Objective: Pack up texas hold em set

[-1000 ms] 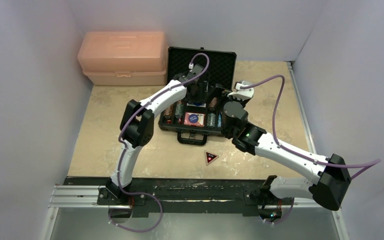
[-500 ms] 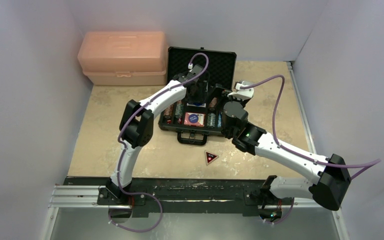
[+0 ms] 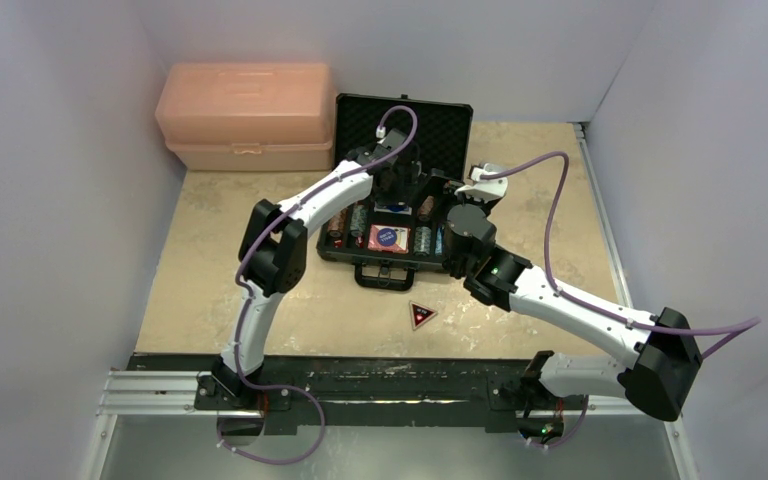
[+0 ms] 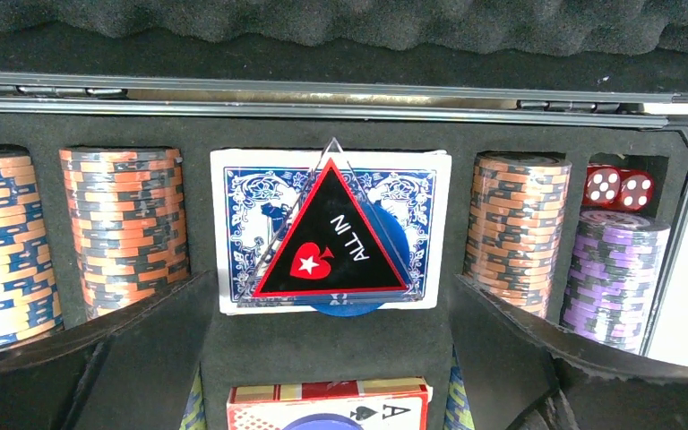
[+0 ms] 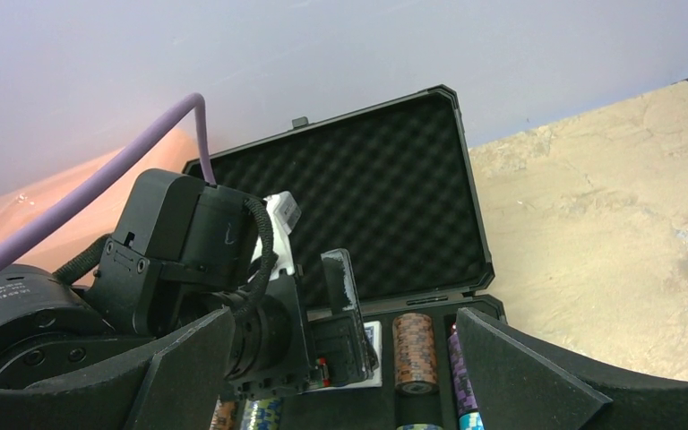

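- Top external view: the black case [image 3: 430, 125] lies open at the far middle of the table [image 3: 210, 280], with its lid upright and its handle toward the arms. Both arms reach over its tray. The left gripper [image 3: 392, 188] hangs above the middle compartments and the right gripper [image 3: 446, 196] above the right end. From here I cannot tell how far either is open. A red triangular button [image 3: 421, 316] lies on the table in front of the case, apart from it. The salmon box [image 3: 245, 115] stands shut to the left of the case.
- Left wrist view: the left gripper's fingers [image 4: 143, 358] are spread wide with nothing between them. Below them an ALL IN button [image 4: 327, 242] lies flat on the blue card deck [image 4: 251, 206] in the middle slot. Chip stacks [image 4: 125, 224] fill the slots on either side. Two red dice [image 4: 618, 186] sit in the far right corner, just beyond the purple chips [image 4: 614, 273]. A red card deck [image 4: 327, 403] shows at the bottom edge.
- Right wrist view: the right gripper's fingers [image 5: 537, 376] stand wide apart and hold nothing. Between them the left arm's wrist shows over the tray, with the foam-lined lid behind it.
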